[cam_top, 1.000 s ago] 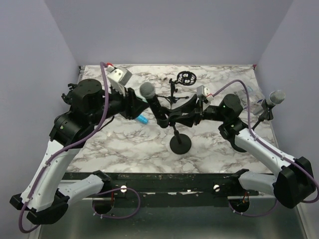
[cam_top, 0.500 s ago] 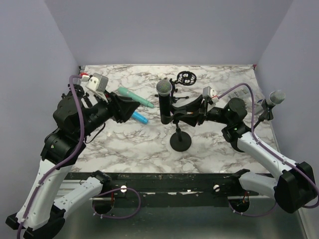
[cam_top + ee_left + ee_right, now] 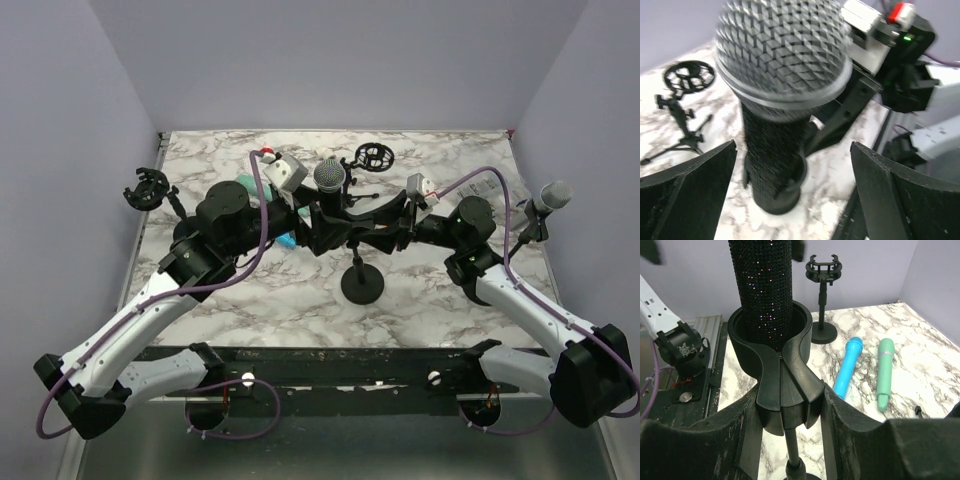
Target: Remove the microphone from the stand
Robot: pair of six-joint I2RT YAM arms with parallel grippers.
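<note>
The microphone (image 3: 327, 195) stands upright in the clip (image 3: 771, 340) of the stand (image 3: 361, 287), near the middle of the tabletop (image 3: 290, 300). The right end effector (image 3: 790, 410) pinches the lower part of the clip from both sides. The left end effector (image 3: 792, 165) is spread, with one finger on each side of the black body, and it does not touch the body.

The step in hand seems to be the grasp before the pull. To do it well, the left fingers (image 3: 690, 195) should probably close on the glittering body under the silver head, not on the head itself, because the round mesh would slip. Then the pull should go straight up along the axis of the clip until the bottom end leaves the ring. The right side should keep a firm hold, otherwise the light stand may lift or tip together with the microphone.

Four microphones are visible: this black one, a blue one (image 3: 847, 367) and a green one (image 3: 883, 372) lying side by side, and a grey-headed one (image 3: 552, 195) at the right edge. There are four stands too: the one in use, a small tripod with a round cage (image 3: 372, 157), an empty one with a clip (image 3: 823, 270), and the one that carries the grey-headed microphone.
</note>
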